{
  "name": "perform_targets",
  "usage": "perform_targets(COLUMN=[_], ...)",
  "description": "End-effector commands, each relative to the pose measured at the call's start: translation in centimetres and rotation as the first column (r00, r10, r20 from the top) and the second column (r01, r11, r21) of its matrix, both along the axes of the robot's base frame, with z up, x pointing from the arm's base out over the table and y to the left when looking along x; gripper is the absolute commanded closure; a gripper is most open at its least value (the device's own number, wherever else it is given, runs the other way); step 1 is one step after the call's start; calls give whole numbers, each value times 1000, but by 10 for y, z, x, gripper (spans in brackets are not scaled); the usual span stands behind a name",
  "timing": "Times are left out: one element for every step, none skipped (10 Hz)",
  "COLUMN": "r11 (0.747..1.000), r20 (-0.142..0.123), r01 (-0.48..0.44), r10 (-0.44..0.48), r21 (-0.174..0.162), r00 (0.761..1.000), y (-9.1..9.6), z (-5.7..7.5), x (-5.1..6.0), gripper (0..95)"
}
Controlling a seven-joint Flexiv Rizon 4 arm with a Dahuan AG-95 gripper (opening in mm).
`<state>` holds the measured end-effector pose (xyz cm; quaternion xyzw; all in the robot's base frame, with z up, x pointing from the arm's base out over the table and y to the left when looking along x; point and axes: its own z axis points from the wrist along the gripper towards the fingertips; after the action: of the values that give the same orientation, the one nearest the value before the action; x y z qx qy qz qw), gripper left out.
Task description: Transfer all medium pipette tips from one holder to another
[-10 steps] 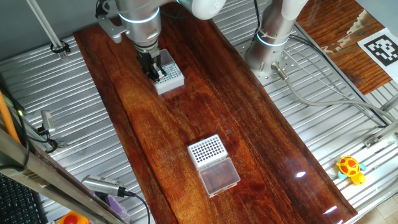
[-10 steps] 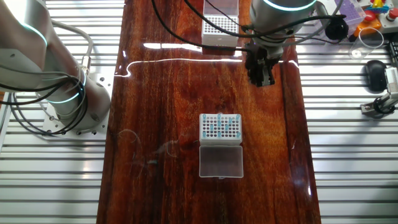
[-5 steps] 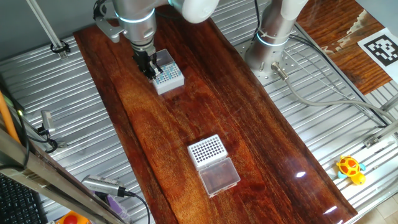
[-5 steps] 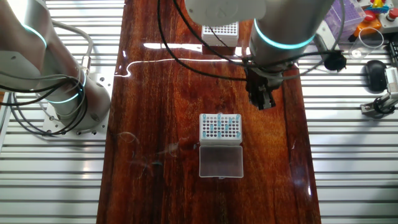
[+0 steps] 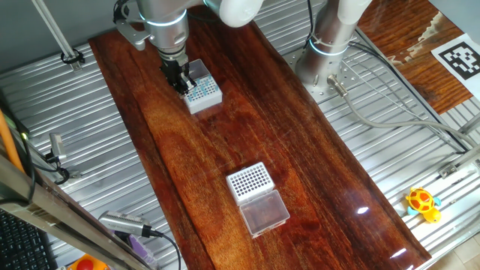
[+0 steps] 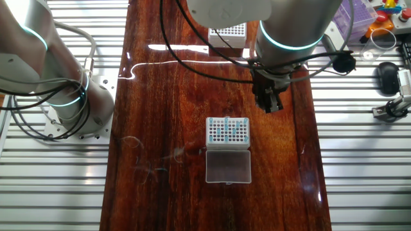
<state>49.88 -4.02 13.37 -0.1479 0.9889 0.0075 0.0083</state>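
Observation:
The medium pipette tips [image 6: 227, 131] are teal-blue dots filling part of a white rack [image 5: 202, 93]; some holes there are bare. This rack's clear lid [image 6: 228, 167] lies flat beside it. My gripper [image 6: 270, 102] hangs to the right of this rack, apart from it; in one fixed view the gripper [image 5: 180, 81] sits at the rack's left edge. Its fingers look pressed together, and I see nothing between them. The second rack [image 5: 250, 180] shows only dark holes and also has a clear lid [image 5: 264, 211] lying open. In the other fixed view, the arm partly hides this rack [image 6: 228, 31].
The racks stand on a dark wooden board [image 5: 225, 142] over a ribbed metal table [image 5: 390, 157]. A second arm's base [image 6: 61, 96] stands at the left. A yellow toy [image 5: 422, 202], a black mouse [image 6: 387, 76] and small tools [image 5: 124, 225] lie off the board.
Over the last second my gripper moved a little sideways and down beside the rack with the teal tips; in the last half second it barely moved.

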Motion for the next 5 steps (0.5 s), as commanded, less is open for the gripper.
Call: perform_targets(r11=[999, 999, 999, 999, 999], r20=[-3, -7, -11, -17, -25], r01=[-33, -33, -32, -36, -39], r10=[33, 33, 32, 36, 39], r21=[1, 0, -1, -1, -1], r00=[999, 999, 999, 999, 999], y=[0, 0, 0, -1, -2], z=[0, 0, -2, -5, -8], x=[1, 1, 1, 0, -1], gripper=[950, 950, 950, 760, 570])
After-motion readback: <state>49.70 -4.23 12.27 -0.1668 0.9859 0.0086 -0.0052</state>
